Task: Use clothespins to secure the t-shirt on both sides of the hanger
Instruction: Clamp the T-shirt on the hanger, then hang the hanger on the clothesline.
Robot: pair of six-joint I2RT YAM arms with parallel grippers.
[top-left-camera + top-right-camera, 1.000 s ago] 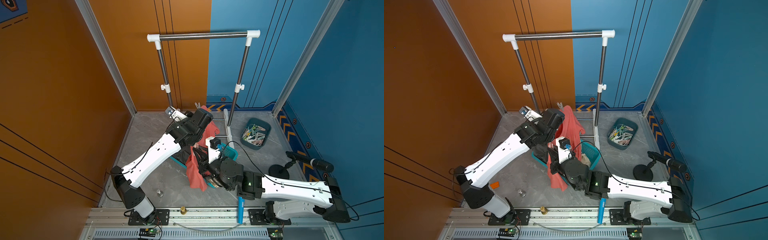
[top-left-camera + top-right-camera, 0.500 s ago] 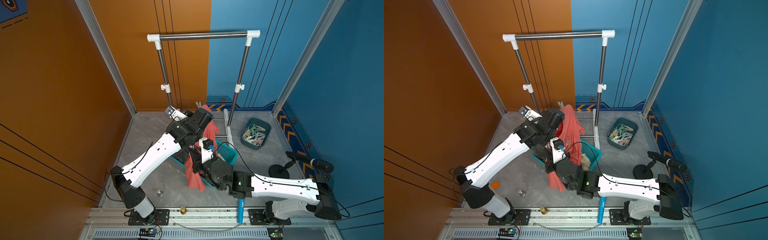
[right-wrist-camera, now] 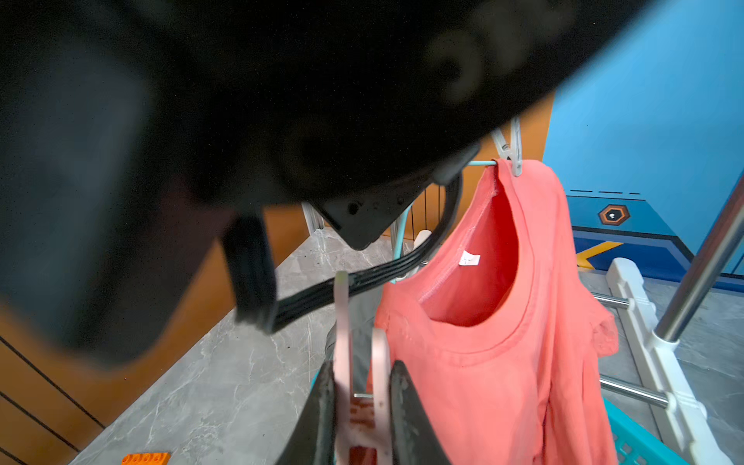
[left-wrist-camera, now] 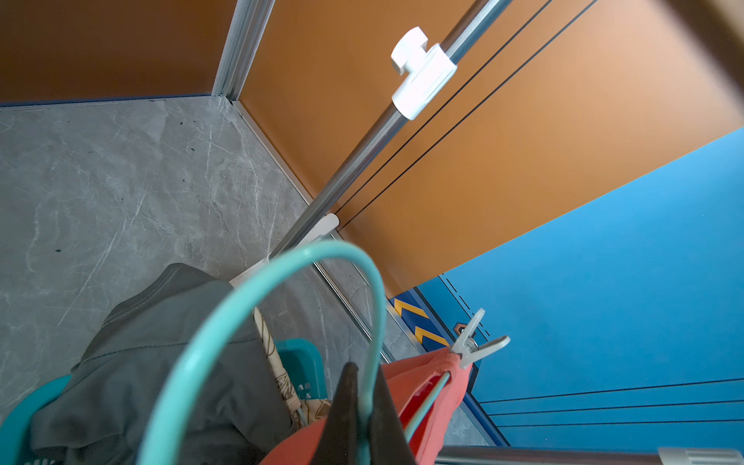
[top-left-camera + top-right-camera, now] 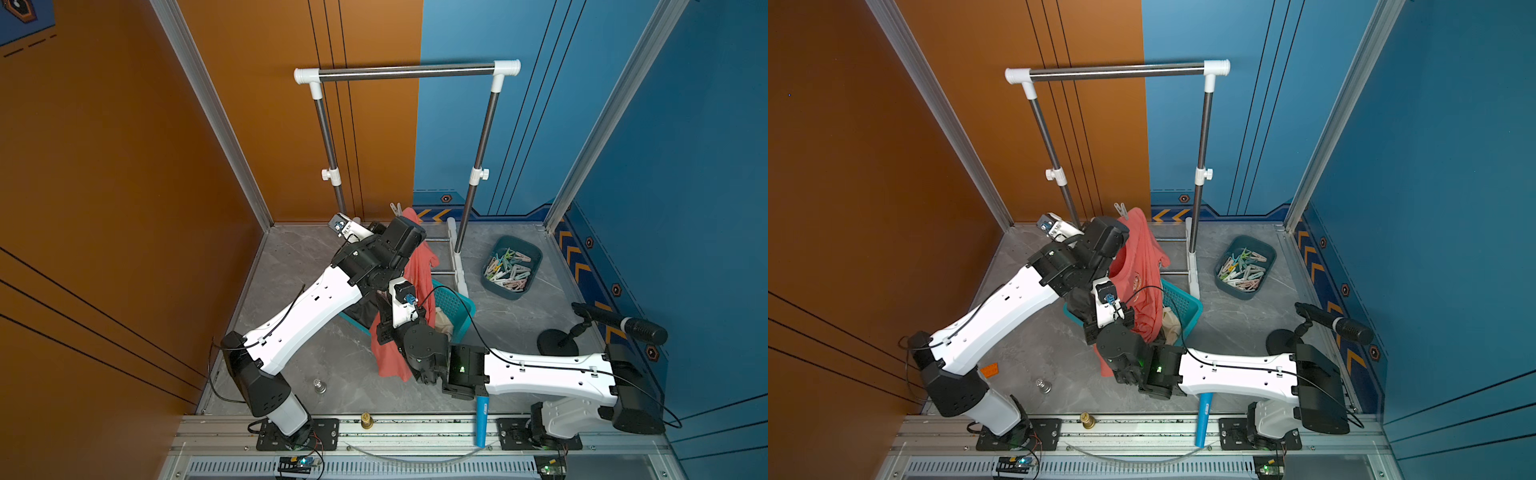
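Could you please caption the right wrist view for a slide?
Right gripper holds a pink clothespin beside the coral t-shirt; a grey clothespin clips one shoulder.

A blurred black robot arm housing (image 3: 241, 120) fills much of the right wrist view, hiding most of the thin teal wire hanger (image 3: 481, 163). The pale pink plastic clothespin (image 3: 379, 362) there is cut off by the picture's edge.

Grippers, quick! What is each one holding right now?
Left gripper: shut on the teal hanger.
Right gripper: shut on a pink clothespin.
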